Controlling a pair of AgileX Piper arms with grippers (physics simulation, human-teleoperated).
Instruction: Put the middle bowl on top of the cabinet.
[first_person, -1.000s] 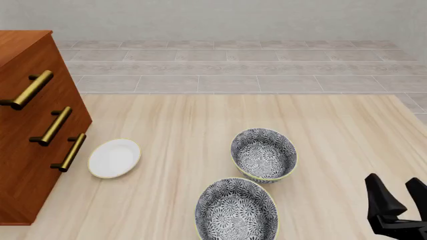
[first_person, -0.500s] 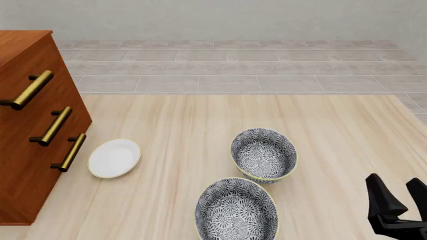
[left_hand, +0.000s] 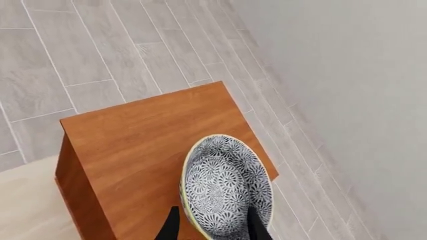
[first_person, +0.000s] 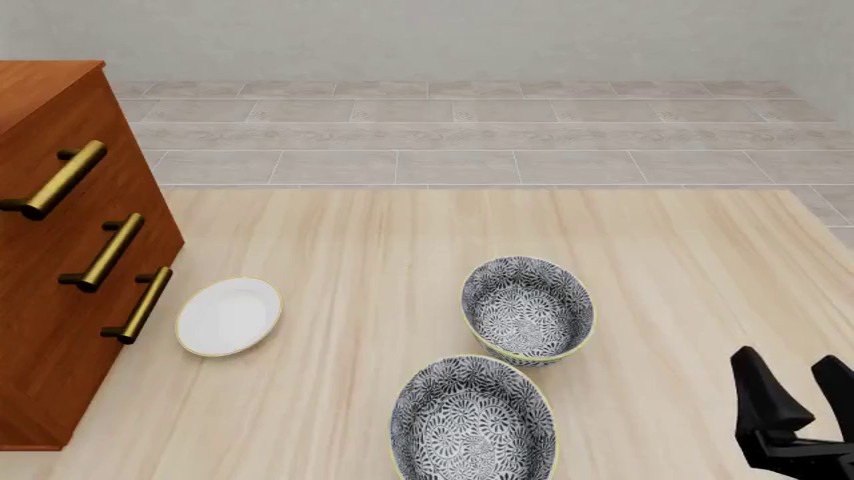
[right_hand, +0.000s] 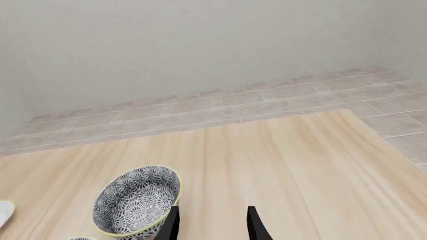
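Observation:
In the left wrist view the middle bowl, grey-and-white floral with a pale yellow rim, rests on the reddish-brown top of the cabinet, close to its far edge. My left gripper hovers just above it, open, with one dark finger showing outside the bowl's rim and the other over its inside. The front view shows only the cabinet's drawer front with its brass handles; neither the bowl on top nor the left gripper appears there. At the table's near right corner my right gripper stands open and holds nothing, as the right wrist view also shows.
Two more floral bowls stand on the wooden table, one at mid right and one at the front edge. A small white plate lies beside the cabinet's foot. Grey tiled floor and a pale wall lie beyond.

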